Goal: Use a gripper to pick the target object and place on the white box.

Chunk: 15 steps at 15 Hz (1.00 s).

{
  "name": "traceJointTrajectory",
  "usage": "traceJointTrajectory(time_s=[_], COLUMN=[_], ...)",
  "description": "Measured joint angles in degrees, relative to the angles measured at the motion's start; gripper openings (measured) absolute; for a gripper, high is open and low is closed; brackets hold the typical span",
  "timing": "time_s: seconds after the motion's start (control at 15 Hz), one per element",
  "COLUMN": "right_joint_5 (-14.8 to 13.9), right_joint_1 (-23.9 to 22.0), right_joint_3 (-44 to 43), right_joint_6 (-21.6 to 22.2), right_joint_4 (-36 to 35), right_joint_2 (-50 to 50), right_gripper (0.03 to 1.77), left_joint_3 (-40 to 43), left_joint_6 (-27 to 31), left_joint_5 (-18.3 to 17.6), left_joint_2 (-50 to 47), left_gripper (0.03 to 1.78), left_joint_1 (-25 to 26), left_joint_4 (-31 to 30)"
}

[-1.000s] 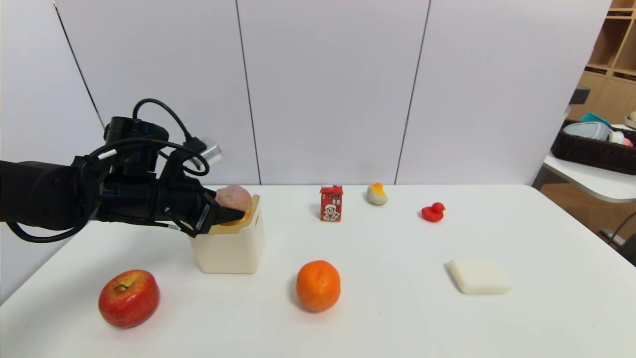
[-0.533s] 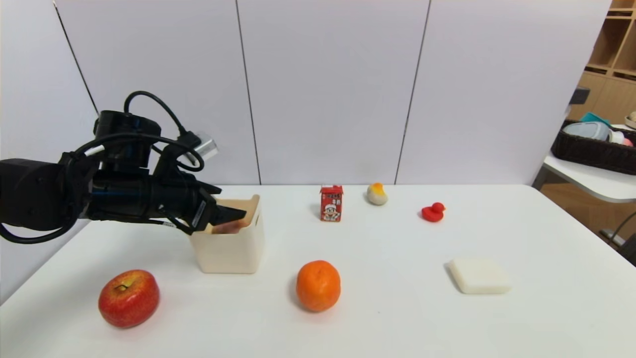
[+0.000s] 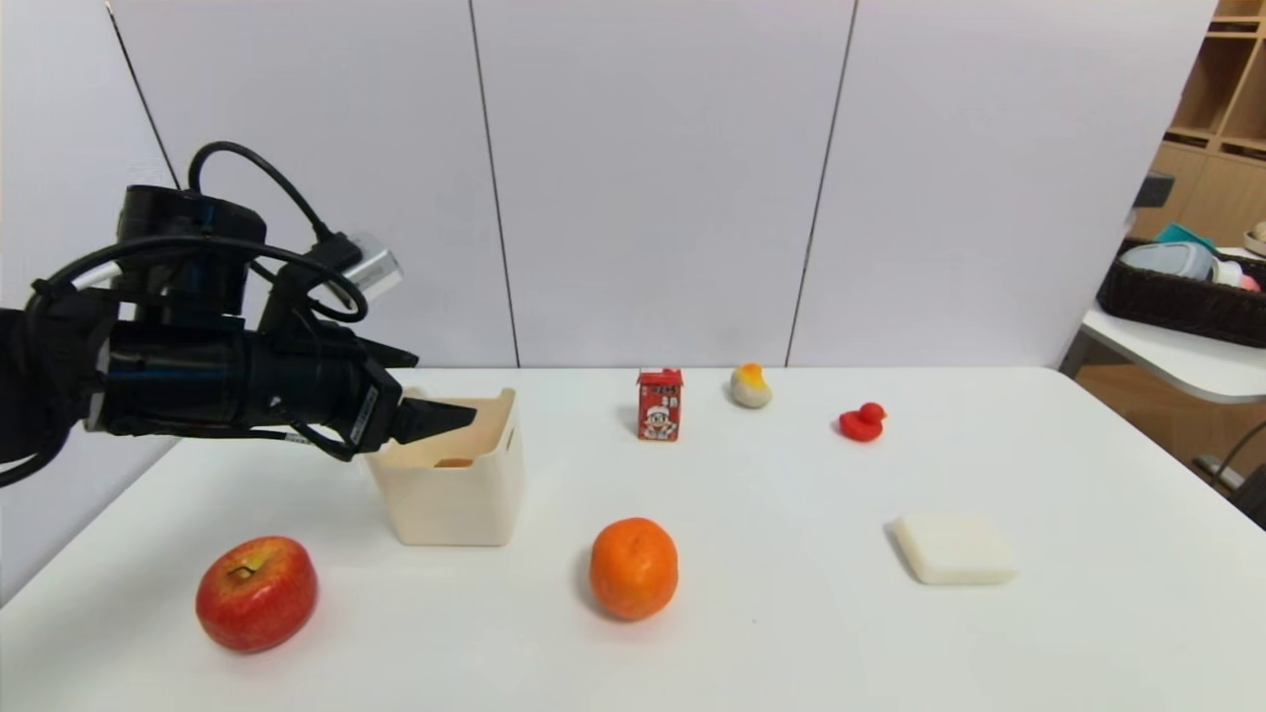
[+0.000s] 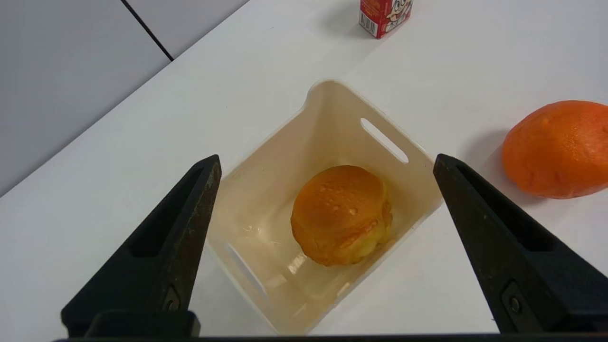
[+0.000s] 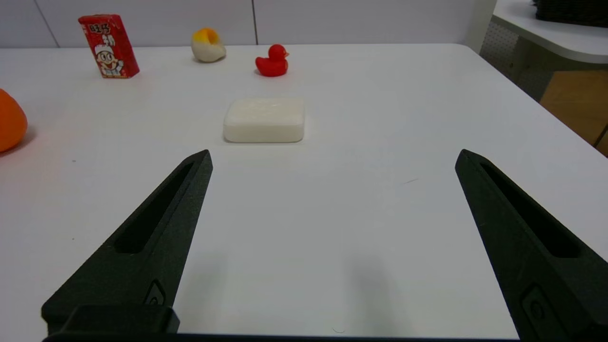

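The target object (image 4: 339, 209), a round tan-yellow bun toy, lies inside the white box (image 4: 285, 156), resting against one wall. From the head view only a sliver of the bun (image 3: 454, 462) shows over the white box's (image 3: 455, 504) rim. My left gripper (image 3: 440, 388) hovers just above the box's left rim, open and holding nothing. In the left wrist view the left gripper (image 4: 327, 159) has one black finger on each side of the box, well apart. My right gripper (image 5: 335, 154) is open over bare table, out of the head view.
A red apple (image 3: 256, 591) and an orange (image 3: 633, 568) sit near the front edge. A red milk carton (image 3: 660, 403), an egg-shaped toy (image 3: 751, 386) and a red duck (image 3: 862, 422) stand at the back. A flat white block (image 3: 954, 549) lies at right.
The left gripper opened and let go of the bun, which dropped into the white box. The gripper then drew back to the left and rose a little.
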Motion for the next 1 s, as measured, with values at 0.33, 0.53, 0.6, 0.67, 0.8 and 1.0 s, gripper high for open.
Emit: traceJointTrajectory(time_s=[0.33, 0.53, 0.6, 0.67, 0.8, 1.0], right_joint_5=[0.0, 0.0, 0.0, 0.0, 0.0, 0.0], right_joint_1=[0.0, 0.0, 0.0, 0.0, 0.0, 0.0], right_joint_3=[0.0, 0.0, 0.0, 0.0, 0.0, 0.0], right_joint_6=[0.0, 0.0, 0.0, 0.0, 0.0, 0.0], right_joint_4=[0.0, 0.0, 0.0, 0.0, 0.0, 0.0], right_joint_2=[0.0, 0.0, 0.0, 0.0, 0.0, 0.0], right_gripper=[1.77, 1.77, 1.77, 1.77, 1.77, 1.77], left_joint_3=[1.2, 5.7, 7.7, 9.8, 14.3, 22.2], left_joint_6=[-1.6, -3.7, -4.3, -4.9, -6.1, -8.4], left_joint_5=[1.1, 2.6, 2.8, 3.0, 3.1, 3.2], left_joint_2=[-10.8, -20.0, -23.0, -26.0, -32.3, -42.3], left_gripper=[1.66, 1.67, 1.67, 1.67, 1.68, 1.69], left_joint_1=[0.1, 0.5, 0.7, 1.2, 2.7, 4.9], left_joint_4=[4.2, 4.6, 4.6, 4.4, 3.7, 1.0])
